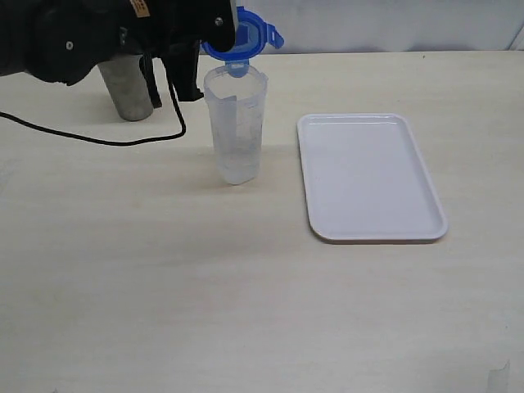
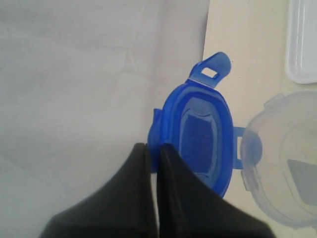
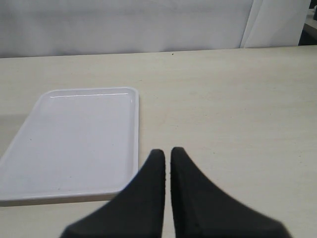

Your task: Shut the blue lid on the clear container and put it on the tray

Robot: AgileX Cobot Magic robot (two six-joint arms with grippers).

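1. A grey metal cup (image 1: pixel 128 97) stands upright near the far left of the table. Its upper part is hidden, so only the lower body and base show.
2. A thin black cable (image 1: pixel 106 142) hangs loose from the left arm above the tabletop. It comes in from the left edge, curves past the front of the cup's base and bends upward.
3. The table (image 1: pixel 246 295) has a pale cream top with a faint wood grain.
4. A white backdrop (image 1: pixel 393 24) rises behind the table's far edge. Soft folds show in it in the left wrist view.
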